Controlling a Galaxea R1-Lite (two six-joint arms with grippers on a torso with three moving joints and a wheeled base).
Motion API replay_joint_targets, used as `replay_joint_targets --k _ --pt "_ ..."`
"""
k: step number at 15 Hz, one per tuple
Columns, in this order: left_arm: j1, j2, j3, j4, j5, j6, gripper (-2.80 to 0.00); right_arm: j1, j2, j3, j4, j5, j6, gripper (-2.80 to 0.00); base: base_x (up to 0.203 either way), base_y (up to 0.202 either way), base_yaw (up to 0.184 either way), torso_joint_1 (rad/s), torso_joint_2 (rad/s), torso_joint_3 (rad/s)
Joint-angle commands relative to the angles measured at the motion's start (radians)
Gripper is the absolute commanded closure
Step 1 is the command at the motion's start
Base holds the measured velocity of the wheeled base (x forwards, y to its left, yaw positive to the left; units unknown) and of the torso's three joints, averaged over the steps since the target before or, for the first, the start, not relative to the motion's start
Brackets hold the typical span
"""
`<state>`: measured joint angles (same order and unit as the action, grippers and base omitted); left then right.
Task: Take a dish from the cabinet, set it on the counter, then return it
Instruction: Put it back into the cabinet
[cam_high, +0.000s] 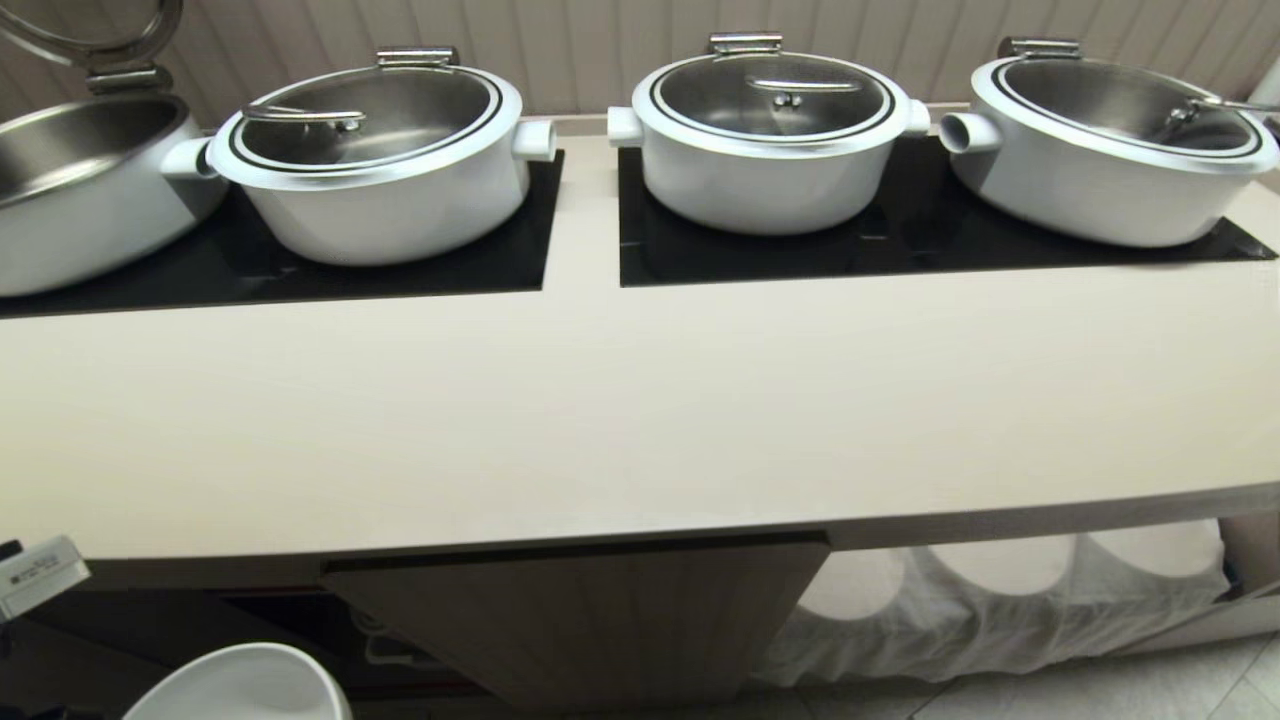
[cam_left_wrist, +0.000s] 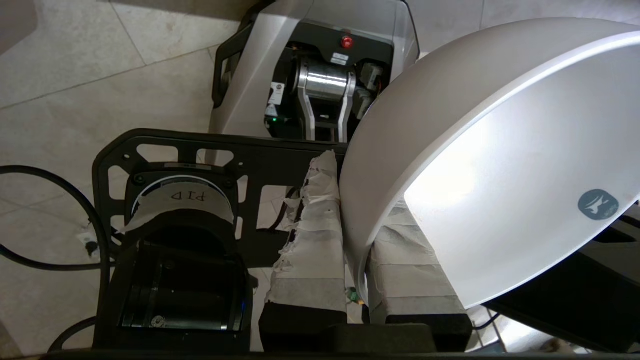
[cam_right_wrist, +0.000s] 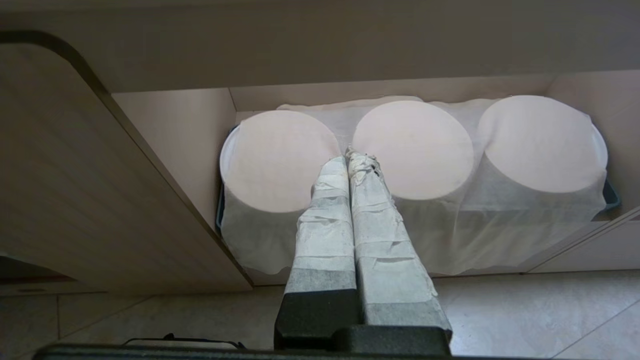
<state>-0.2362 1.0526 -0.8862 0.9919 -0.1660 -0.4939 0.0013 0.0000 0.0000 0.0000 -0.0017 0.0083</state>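
The dish (cam_left_wrist: 500, 150), a plain white bowl, hangs tilted above the floor in the left wrist view. My left gripper (cam_left_wrist: 357, 200) is shut on its rim, with one taped finger (cam_left_wrist: 315, 240) outside the wall and the other inside. In the head view the dish (cam_high: 240, 685) shows at the bottom left, below the counter (cam_high: 600, 420) and in front of the cabinet's dark opening (cam_high: 280, 610). The cabinet's ribbed door (cam_high: 590, 620) stands open. My right gripper (cam_right_wrist: 349, 157) is parked, shut and empty, pointing under the counter.
Several white pots (cam_high: 770, 140) with glass lids stand on dark glossy panels (cam_high: 900, 250) at the back of the counter. Cloth-draped round stacks (cam_right_wrist: 415, 150) fill the bay right of the cabinet door. My own base (cam_left_wrist: 325, 75) and black cables (cam_left_wrist: 60, 210) lie below the dish.
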Motion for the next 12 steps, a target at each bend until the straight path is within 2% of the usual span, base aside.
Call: replay_joint_targets --k 1,12 --pt "0.000 -0.005 0.000 0.005 -0.001 -0.003 0.00 0.000 0.002 0.000 0.000 0.000 0.001 0.00 0.000 0.000 0.000 -0.176 0.37 0.201" --pt "-0.005 -0.003 0.000 0.005 -0.003 -0.003 0.00 0.000 0.002 0.000 0.000 0.000 0.001 0.00 0.000 0.000 0.000 -0.234 0.51 0.277"
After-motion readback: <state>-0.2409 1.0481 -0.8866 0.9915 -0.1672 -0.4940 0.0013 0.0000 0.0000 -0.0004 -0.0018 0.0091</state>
